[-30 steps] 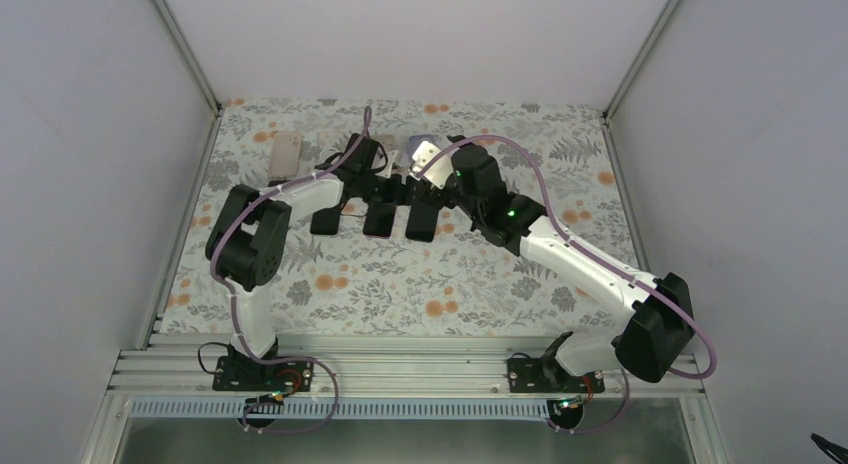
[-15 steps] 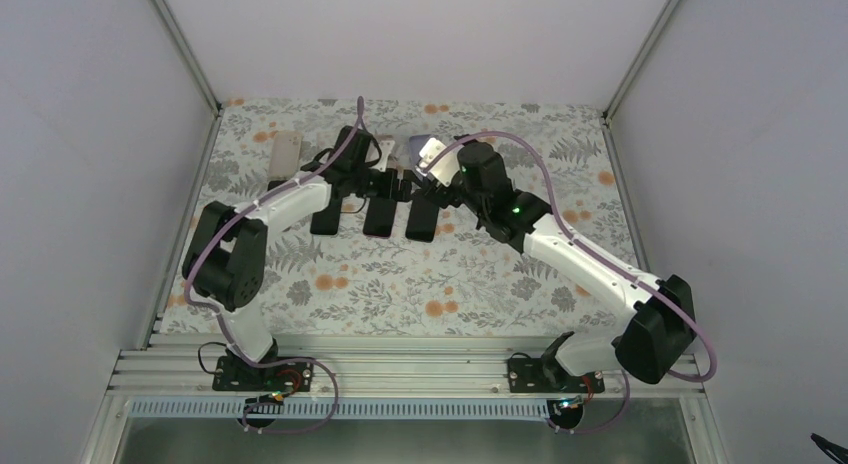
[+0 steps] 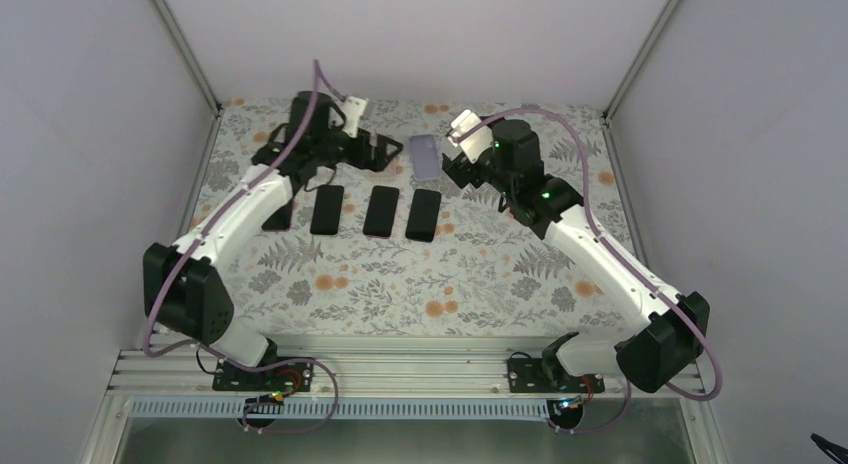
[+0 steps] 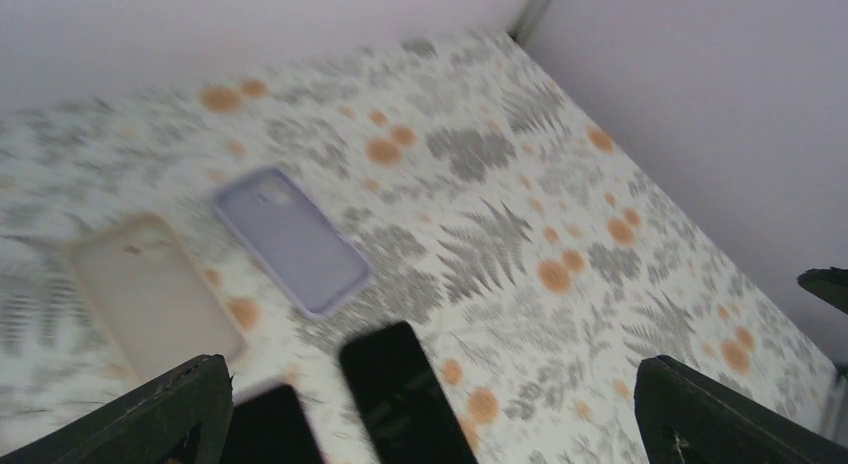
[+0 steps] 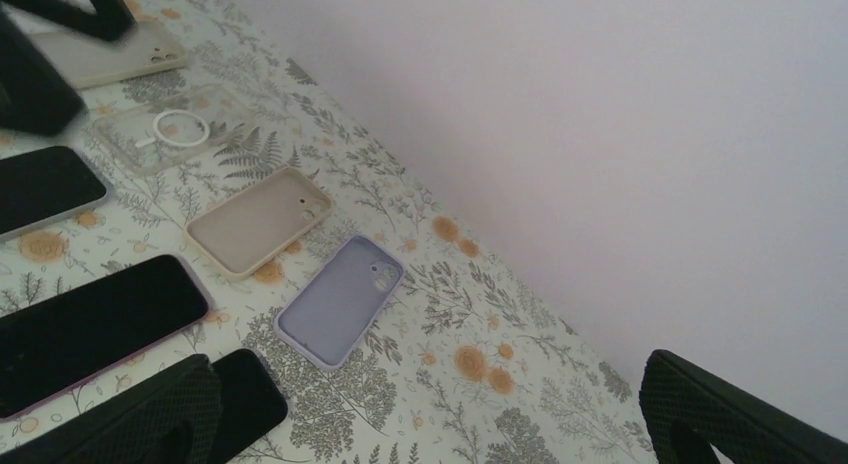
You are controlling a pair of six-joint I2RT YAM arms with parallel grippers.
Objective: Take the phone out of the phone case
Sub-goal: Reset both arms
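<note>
Four black phones (image 3: 380, 211) lie bare in a row at the centre of my top view, on the flowered table (image 3: 450, 284). The lavender phone case (image 3: 426, 156) lies flat just above them, at upper centre, with a cream case (image 5: 260, 221) beside it. My left gripper (image 4: 432, 369) hangs left of the lavender case and my right gripper (image 5: 430, 369) right of it. Both are spread wide and hold nothing.

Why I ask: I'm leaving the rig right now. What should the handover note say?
Left gripper: open, empty, raised over the table's far side.
Right gripper: open, empty, facing it across the lilac case.
The lilac case and beige case lie empty behind the row of black phones.
Done: the phone looks out of its case.
Left: probably just pulling both grippers back.
</note>
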